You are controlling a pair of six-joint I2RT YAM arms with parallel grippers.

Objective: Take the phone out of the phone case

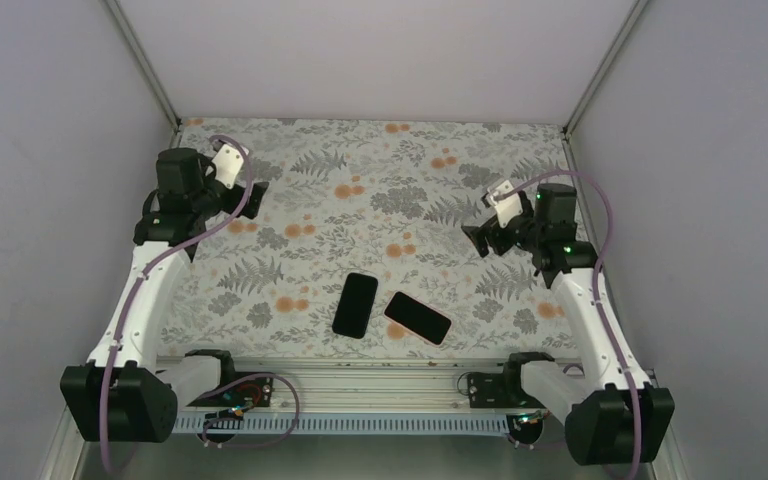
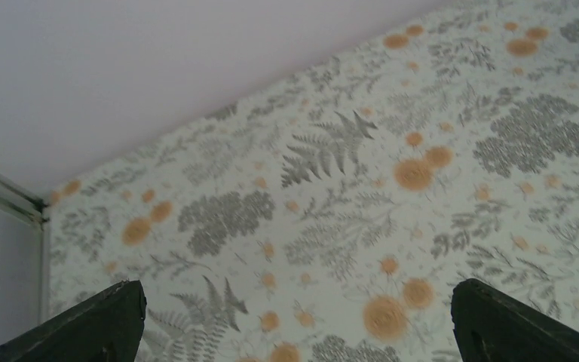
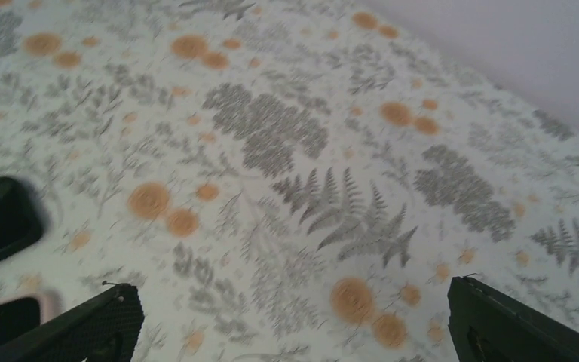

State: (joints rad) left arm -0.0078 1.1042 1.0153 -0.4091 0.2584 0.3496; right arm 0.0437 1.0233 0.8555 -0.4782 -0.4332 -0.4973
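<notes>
Left claw (image 1: 252, 198) and right claw (image 1: 478, 240) hung wide open, empty; I judged squaring over the flat black rectangular slab (image 1: 355, 304) and its angled black twin (image 1: 417, 317) mattered first.

Lying flat, just beside each other without touching: black phone case (image 1: 355, 304), nearly lengthwise front to back; on its right, pink-rimmed phone (image 1: 417, 318), dark face up, still in its pink case, turned diagonally.
</notes>
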